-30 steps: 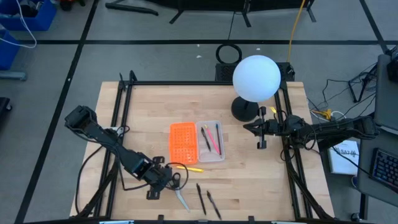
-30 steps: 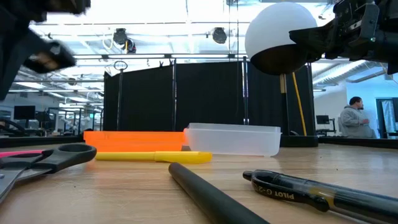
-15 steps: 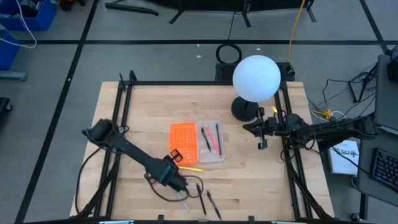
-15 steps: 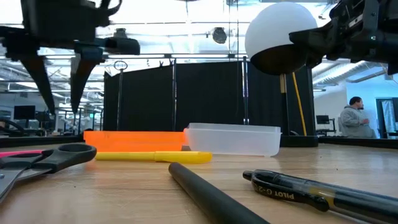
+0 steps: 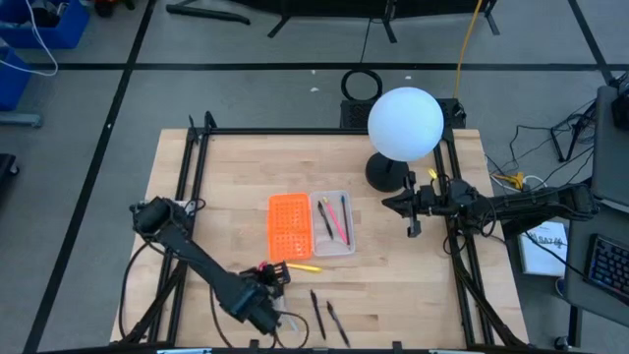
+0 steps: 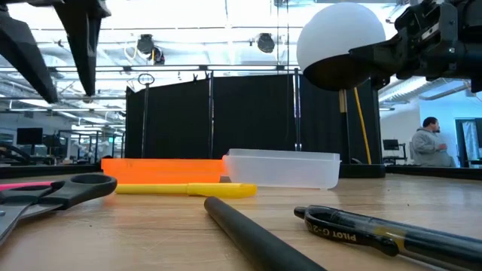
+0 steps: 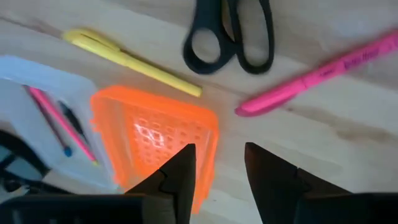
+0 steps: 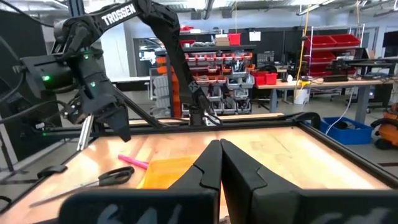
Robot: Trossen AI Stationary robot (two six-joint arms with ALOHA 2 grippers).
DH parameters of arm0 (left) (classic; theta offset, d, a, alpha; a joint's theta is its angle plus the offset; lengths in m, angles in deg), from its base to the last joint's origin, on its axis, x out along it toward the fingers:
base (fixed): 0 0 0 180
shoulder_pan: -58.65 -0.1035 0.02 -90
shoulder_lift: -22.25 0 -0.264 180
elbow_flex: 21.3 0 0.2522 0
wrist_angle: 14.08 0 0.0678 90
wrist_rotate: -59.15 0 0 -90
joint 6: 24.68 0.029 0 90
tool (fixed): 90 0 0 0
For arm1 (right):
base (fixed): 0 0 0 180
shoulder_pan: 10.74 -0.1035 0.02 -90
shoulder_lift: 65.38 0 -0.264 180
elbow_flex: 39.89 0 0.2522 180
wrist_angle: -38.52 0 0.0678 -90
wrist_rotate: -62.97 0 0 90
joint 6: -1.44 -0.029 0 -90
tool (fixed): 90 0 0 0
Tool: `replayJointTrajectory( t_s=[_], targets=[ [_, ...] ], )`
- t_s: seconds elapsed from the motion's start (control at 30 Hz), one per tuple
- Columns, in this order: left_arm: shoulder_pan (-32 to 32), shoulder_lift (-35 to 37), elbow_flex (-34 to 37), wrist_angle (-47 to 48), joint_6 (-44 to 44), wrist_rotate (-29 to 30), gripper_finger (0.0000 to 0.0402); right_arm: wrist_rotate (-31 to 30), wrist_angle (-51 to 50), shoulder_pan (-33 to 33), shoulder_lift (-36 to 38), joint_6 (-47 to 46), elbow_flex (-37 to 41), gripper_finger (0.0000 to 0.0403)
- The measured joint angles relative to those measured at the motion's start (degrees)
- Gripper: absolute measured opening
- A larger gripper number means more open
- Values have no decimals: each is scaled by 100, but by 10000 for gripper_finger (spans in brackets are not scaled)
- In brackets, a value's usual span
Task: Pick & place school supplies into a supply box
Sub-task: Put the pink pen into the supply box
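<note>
I have the left claw (image 7: 219,163) part open, holding nothing, above the scissors (image 7: 229,34), pink pen (image 7: 323,74) and box (image 7: 155,140). Right claw (image 8: 219,163) shut, empty, well apart.

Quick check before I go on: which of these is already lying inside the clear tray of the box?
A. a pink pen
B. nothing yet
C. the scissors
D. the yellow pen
A: the left wrist view shows a pink pen lying inside the clear tray, while the scissors and yellow pen lie on the table.
</note>
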Motion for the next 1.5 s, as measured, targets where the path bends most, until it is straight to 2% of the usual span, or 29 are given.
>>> replayJointTrajectory(
  t_s=[0.1, 0.33, 0.43, 0.67, 0.83, 1.03, 1.23, 1.5],
  targets=[
    [61, 0, 16, -252, 127, -65, 160, 0, 2, 0, 0, -136, 0, 0],
    [167, -11, 24, -218, 753, -913, 208, 0, 46, 0, 2, -148, 0, 0],
    [152, -11, 45, -248, 1114, -1102, 229, 0, 64, 0, 0, -2, 0, 0],
    [-15, -11, 746, -390, 2025, -1158, 260, 0, 90, 0, 0, 88, 0, 0],
    [114, -13, 1264, -441, 2316, -1018, 264, 0, 87, -2, 2, 37, 0, 0],
    [354, -13, 1379, -672, 2481, -894, 264, 0, 72, 0, 2, -231, 1, 0],
    [480, -14, 1409, -995, 2605, -922, 264, 0, -7, -2, 0, -353, 0, 0],
    [360, 13, 1896, -1460, 2891, -1131, 264, 0, -44, 0, 2, -317, 0, 0]
  ],
)
